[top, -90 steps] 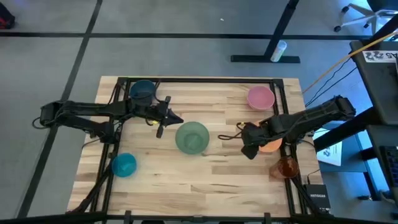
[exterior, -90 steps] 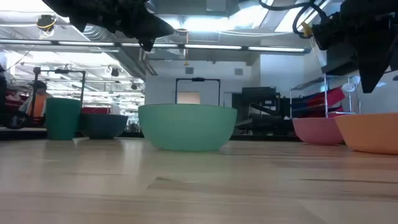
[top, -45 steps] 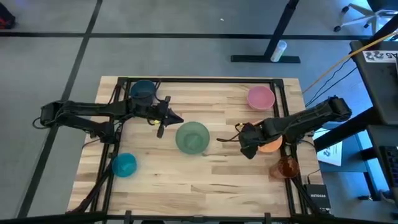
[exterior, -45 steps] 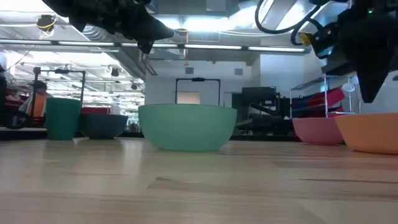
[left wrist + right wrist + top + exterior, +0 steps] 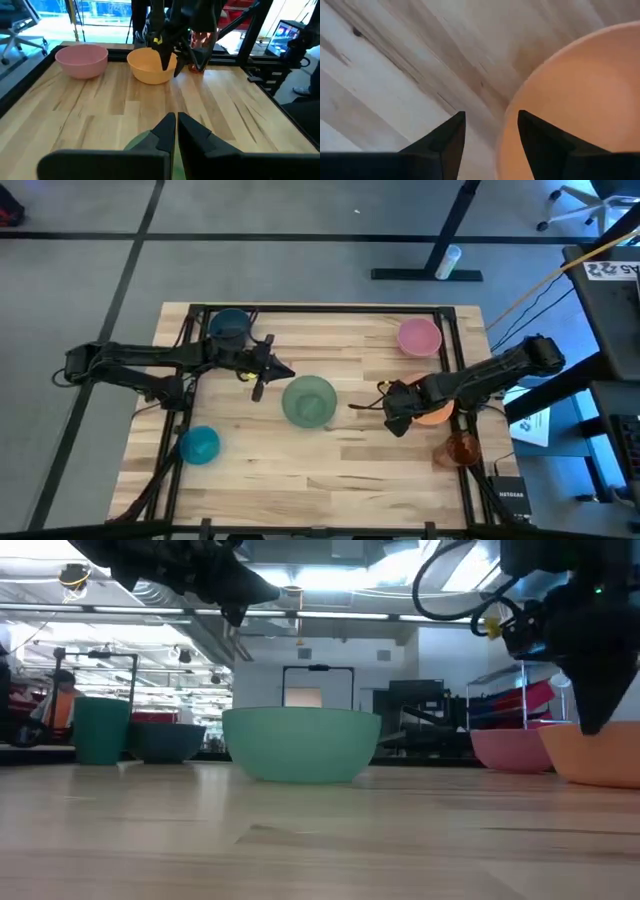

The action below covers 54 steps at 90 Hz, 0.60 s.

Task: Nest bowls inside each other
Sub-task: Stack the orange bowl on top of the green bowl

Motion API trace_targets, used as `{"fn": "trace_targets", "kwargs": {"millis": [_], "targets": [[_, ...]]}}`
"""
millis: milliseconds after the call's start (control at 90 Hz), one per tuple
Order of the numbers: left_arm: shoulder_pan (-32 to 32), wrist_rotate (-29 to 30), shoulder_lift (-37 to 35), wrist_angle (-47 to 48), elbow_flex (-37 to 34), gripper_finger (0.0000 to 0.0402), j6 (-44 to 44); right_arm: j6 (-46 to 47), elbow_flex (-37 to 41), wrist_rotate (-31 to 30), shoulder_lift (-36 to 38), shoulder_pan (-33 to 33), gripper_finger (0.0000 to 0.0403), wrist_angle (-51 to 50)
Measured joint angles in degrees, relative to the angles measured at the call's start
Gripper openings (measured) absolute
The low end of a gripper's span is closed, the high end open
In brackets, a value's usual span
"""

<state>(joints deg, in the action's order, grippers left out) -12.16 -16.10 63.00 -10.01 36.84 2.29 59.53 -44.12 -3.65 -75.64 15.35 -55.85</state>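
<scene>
since a second ago the right gripper (image 5: 393, 423) has eased a little toward the middle of the counter (image 5: 320, 470) and sunk lower, while the left arm and all the bowls lie as they did. its fingers (image 5: 445, 142) are spread, and the wrist view shows them straddling the near rim of the orange bowl (image 5: 575, 100), one tip over bare wood and the other over the bowl's inside; that stance looks chosen so the rim can be pinched between them and the bowl lifted by its wall, though they do not yet close on anything. the orange bowl (image 5: 436, 414) sits near the counter's right edge, the pink bowl (image 5: 419, 336) beyond it toward the far right corner, and the see-through orange-red cup (image 5: 461, 448) just on its near side. the teal-green bowl (image 5: 308, 401) stands alone at the centre, apart from everything, which makes it a likely receiver for a smaller bowl. the left gripper (image 5: 262, 379) hovers above the counter just left of that bowl with its fingers (image 5: 167, 131) pressed together, apparently waiting out of the right arm's path. behind it the dark blue bowl (image 5: 229, 326) rests at the far left, and the bright blue cup (image 5: 199, 445) sits near the front left. nothing is nested yet.
</scene>
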Motion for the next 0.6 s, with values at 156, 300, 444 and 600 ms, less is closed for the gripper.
{"fn": "trace_targets", "kwargs": {"millis": [156,300,444,600], "targets": [[0.00,0.02,0.00,0.63,0.00,0.0000,-0.35,0.65,1.18,-0.86,0.00,0.00,0.0141,0.24],[0.00,0.02,0.00,0.56,0.00,0.0000,-0.38,0.67,1.18,-1.00,0.00,0.00,0.0084,0.28],[0.00,0.02,0.00,0.54,0.00,0.0000,-0.50,0.21,1.18,-1.39,0.02,0.04,0.0013,-0.14],[0.11,0.00,0.00,0.21,0.00,0.0000,-0.59,-0.18,0.94,-1.71,0.02,0.00,0.0006,0.07]]}}
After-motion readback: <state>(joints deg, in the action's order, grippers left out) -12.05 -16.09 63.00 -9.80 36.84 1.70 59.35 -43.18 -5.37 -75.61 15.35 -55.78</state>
